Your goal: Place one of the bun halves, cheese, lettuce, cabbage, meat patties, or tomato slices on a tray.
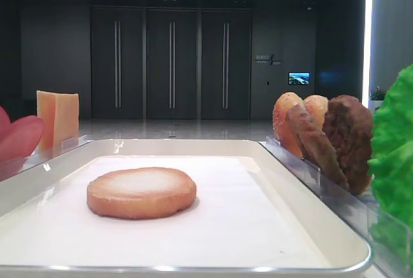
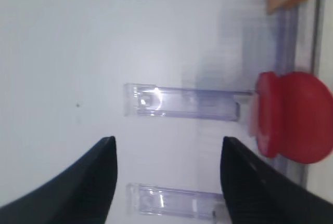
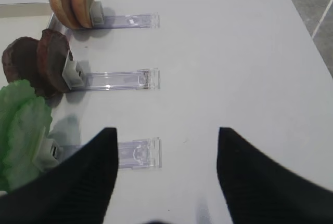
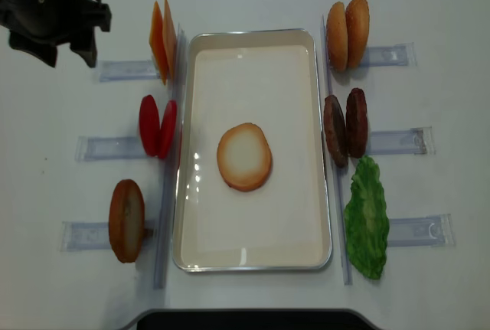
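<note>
**Already one piece down: the trouble ahead lies at the racks**

Nearest the robot, the right claw (image 3: 166,133) hangs released over the bare table (image 4: 429,292). Its fingers are spread with nothing between them, and the lettuce (image 3: 21,130) stands just to its side in a clear holder (image 3: 138,154). The left claw (image 2: 167,146) is likewise released and empty, hovering above the holders beside the tomato slices (image 2: 294,117).

The bun half (image 4: 244,157) lies flat, pale face up, near the middle of the tray (image 4: 230,227), clear of the rim on every side. As I judge it, the placing is done for this piece.

A lone bun (image 4: 126,220) stands on edge just left of the tray. Farther out the patties (image 4: 344,127) lean close together on the right, and at the far end stand the cheese (image 4: 162,39) and a pair of buns (image 4: 347,33).

What could go wrong:
- Each item stands upright and tight against its neighbour, so a claw coming down off-centre could pinch two at once or topple both.
- The holders are light and clear, and a finger catching one might drag the whole rack.
- A second piece dropped near the tray's middle could land on the bun half and slide it.
- The lettuce is floppy and may slip out of a shallow pinch.
</note>
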